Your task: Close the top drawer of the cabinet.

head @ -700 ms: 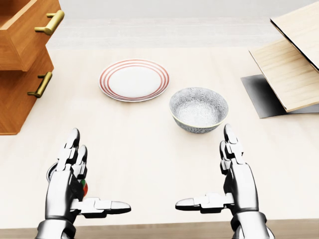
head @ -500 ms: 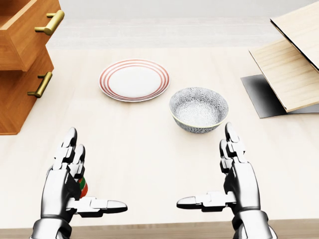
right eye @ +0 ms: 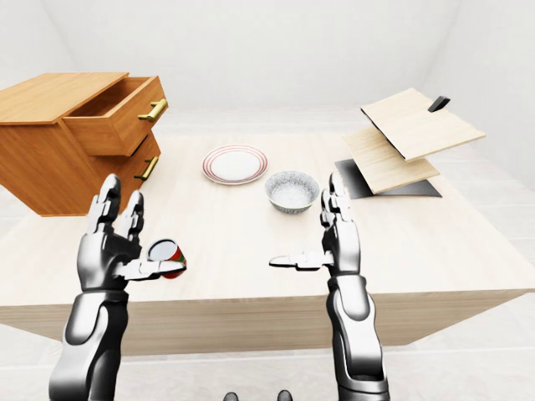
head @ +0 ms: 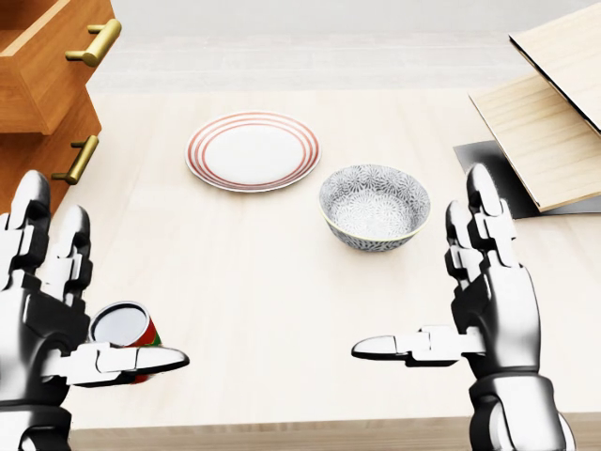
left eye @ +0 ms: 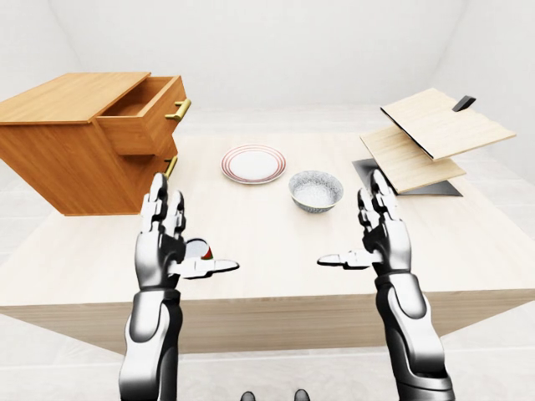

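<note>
The wooden cabinet (left eye: 67,150) stands at the left of the table. Its top drawer (left eye: 142,117) is pulled out, with a brass handle (left eye: 178,109) on its face; the lower drawer's handle (head: 75,160) sits flush below it. My left hand (left eye: 171,242) is open, fingers up, raised over the table's near edge below and right of the cabinet, apart from it. My right hand (left eye: 372,238) is open too, raised at the right, fingers up and thumb pointing left. Neither hand touches anything.
A red-rimmed plate (head: 252,150) and a patterned bowl (head: 374,207) lie mid-table. A small red and green can (head: 127,334) stands by my left hand. Tilted wooden boards on a dark stand (left eye: 426,138) are at the right.
</note>
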Robot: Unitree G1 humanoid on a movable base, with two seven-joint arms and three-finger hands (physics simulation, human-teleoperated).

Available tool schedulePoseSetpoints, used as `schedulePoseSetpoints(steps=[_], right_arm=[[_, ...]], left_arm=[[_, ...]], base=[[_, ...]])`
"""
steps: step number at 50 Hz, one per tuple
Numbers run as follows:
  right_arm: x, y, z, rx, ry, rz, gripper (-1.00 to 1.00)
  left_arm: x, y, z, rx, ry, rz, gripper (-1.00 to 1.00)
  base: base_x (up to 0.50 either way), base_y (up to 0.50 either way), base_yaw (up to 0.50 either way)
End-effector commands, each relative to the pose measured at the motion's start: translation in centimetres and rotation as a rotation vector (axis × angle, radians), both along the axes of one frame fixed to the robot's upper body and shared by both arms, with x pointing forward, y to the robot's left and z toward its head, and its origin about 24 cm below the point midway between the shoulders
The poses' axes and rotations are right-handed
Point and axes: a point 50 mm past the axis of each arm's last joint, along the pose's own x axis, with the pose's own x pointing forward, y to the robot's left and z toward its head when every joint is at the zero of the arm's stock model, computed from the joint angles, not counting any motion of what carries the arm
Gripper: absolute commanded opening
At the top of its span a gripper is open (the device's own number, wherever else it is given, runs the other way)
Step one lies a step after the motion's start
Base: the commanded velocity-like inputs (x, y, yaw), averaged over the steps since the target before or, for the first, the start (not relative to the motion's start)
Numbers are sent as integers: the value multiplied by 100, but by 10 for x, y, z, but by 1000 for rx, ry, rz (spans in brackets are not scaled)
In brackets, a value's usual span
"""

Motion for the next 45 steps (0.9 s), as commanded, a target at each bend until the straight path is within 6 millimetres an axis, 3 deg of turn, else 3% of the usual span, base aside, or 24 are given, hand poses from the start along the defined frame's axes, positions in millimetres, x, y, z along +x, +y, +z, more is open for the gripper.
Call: schedulePoseSetpoints(steps=[1, 11, 14, 22, 23, 28, 36, 45], right_arm=[[-9, 0, 44, -27, -197, 0, 100], [-14, 0, 62, -49, -279, 6, 100], [-26, 3, 81, -87, -374, 19, 100], [-36, -1, 97, -107, -454, 5, 100], [-42, 1, 106, -118, -508, 10, 100], [-48, -4, 118, -113, -574, -20, 100], [-50, -5, 121, -125, -587, -14, 100], [-49, -9, 115, -120, -557, -32, 100]], left_arm=[[-7, 3, 31, -2, -135, 57, 100], [-12, 5, 46, -17, -207, 71, 100], [-15, 7, 57, -11, -258, 90, 100], [-14, 7, 64, -11, -288, 97, 100], [-16, 7, 69, -14, -312, 98, 100], [-17, 8, 81, -20, -373, 103, 100], [-22, 10, 98, -40, -455, 115, 100], [-29, 8, 100, -51, -474, 109, 100]], base=[[0, 0, 0], [0, 0, 0], [0, 0, 0], [0, 0, 0], [0, 0, 0], [0, 0, 0], [0, 0, 0], [0, 0, 0]])
